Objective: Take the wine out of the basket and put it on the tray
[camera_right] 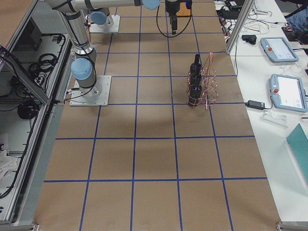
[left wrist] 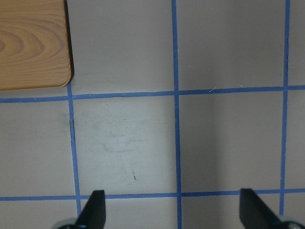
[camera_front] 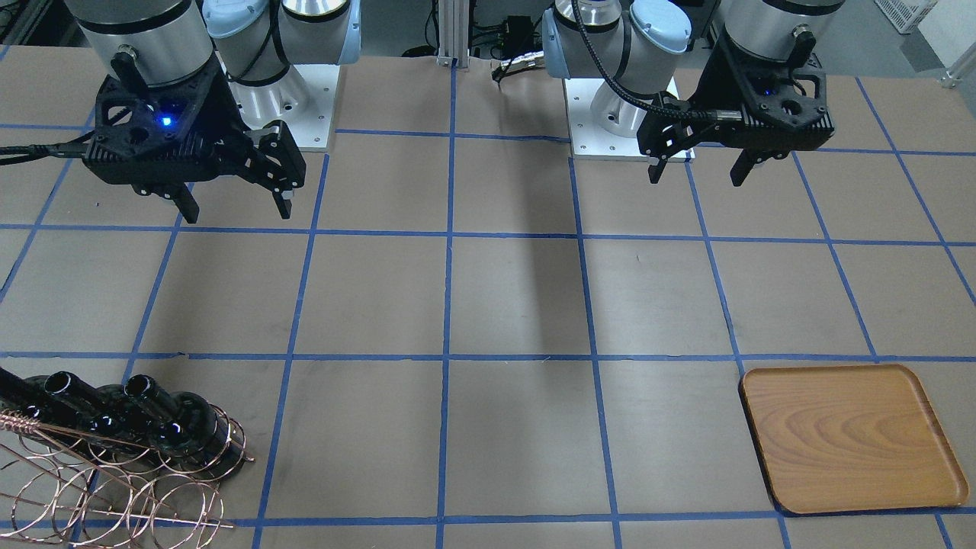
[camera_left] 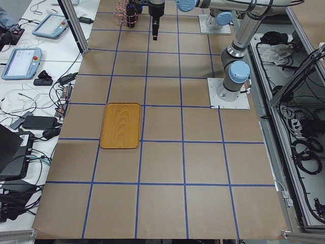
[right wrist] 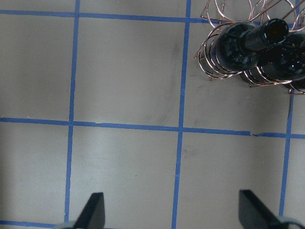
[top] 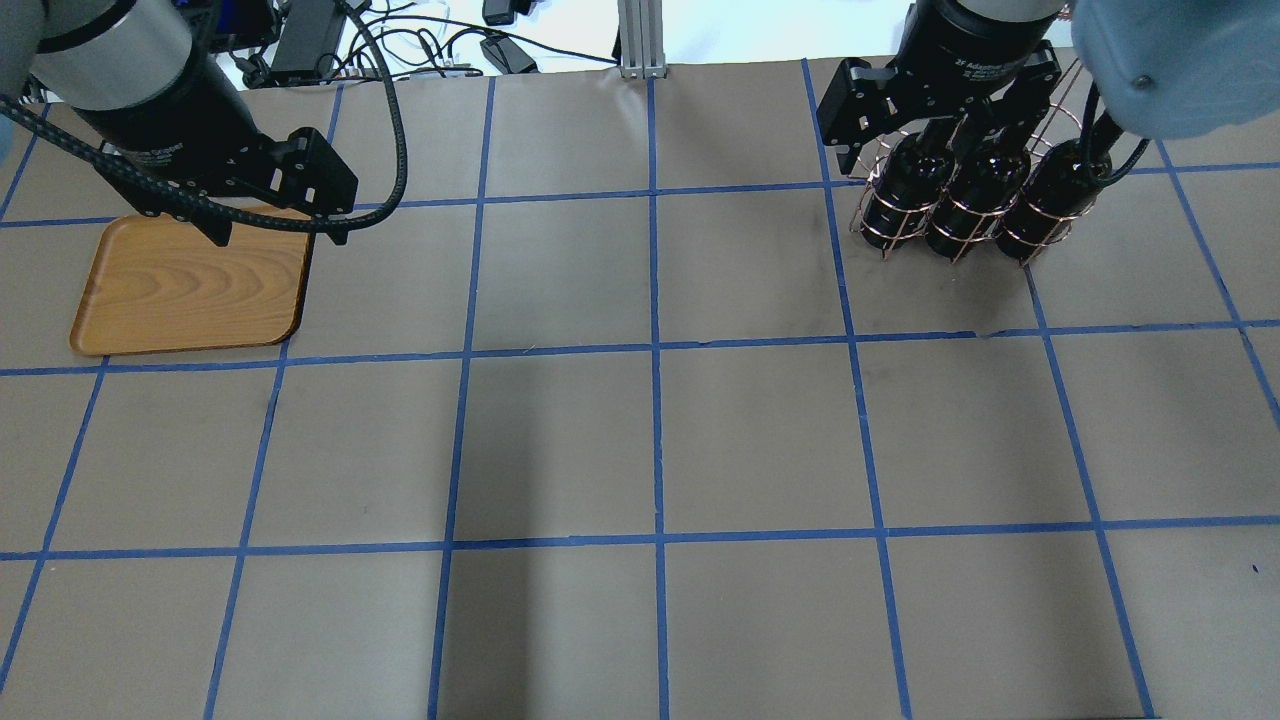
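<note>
Both pairs of jaws are spread wide, gripping nothing. My right gripper (camera_front: pixel 232 210) hangs nearest the basket (camera_front: pixel 114 496), whose rings hold three wine bottles (camera_front: pixel 175 427) upright, so I'd fetch with it. The tray (camera_front: pixel 850 438) lies well apart, near my left gripper (camera_front: pixel 695 177).

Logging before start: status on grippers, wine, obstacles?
Left gripper and right gripper open, empty. Three glossy near-black glass wine bottles in rose-gold wire rack. Light-brown wooden tray bare. No obstacle visible between.

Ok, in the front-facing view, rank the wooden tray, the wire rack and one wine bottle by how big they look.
1. Wooden tray and wire rack: about alike; the frame cuts the rack off, so unranked.
2. Wine bottle: smallest.
</note>
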